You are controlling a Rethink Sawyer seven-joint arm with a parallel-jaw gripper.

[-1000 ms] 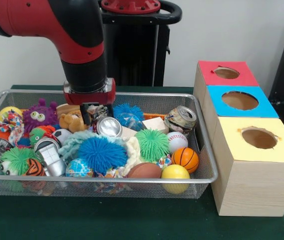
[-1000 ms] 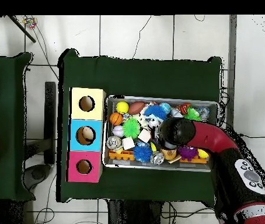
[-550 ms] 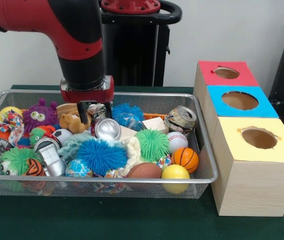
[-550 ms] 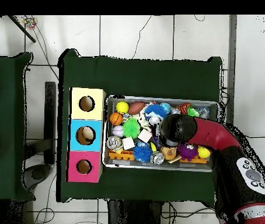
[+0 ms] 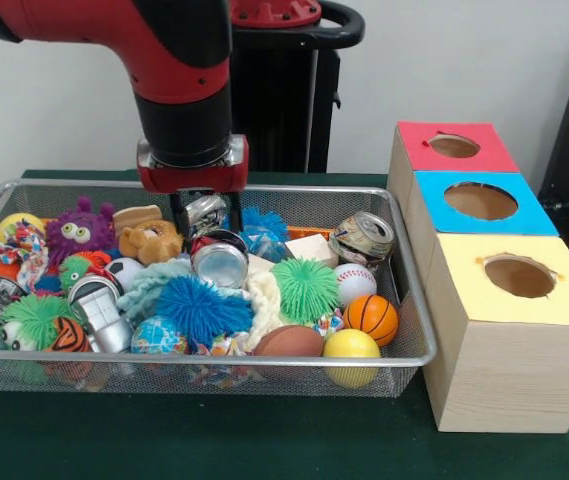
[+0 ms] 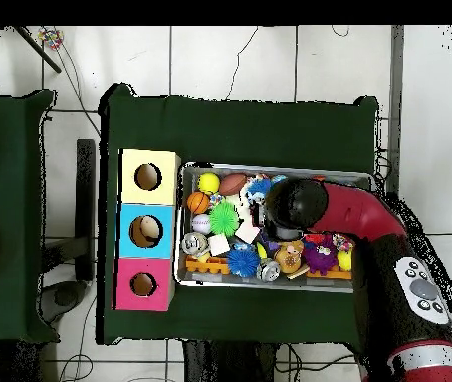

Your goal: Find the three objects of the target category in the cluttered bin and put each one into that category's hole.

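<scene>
— What did your target look like, and where was it?

— You had a crushed red and black can (image 5: pixel 219 263) lying on its side in the wire bin (image 5: pixel 416 330), its round end facing the camera, among a brown plush toy (image 5: pixel 152 240) and a blue spiky ball (image 5: pixel 202 309).

— And the jaws?

— Your gripper (image 5: pixel 205 215) hung just above that can, fingers fully open around a crumpled silver piece; whether they pinched it, you couldn't tell.

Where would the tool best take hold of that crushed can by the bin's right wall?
Probably from straight above, closing across the crushed can's dented sides just below its rim. It lies tilted on top of the pile with its round end facing up and outward, so the sides look free, while the bin wall blocks a sideways approach.
</scene>
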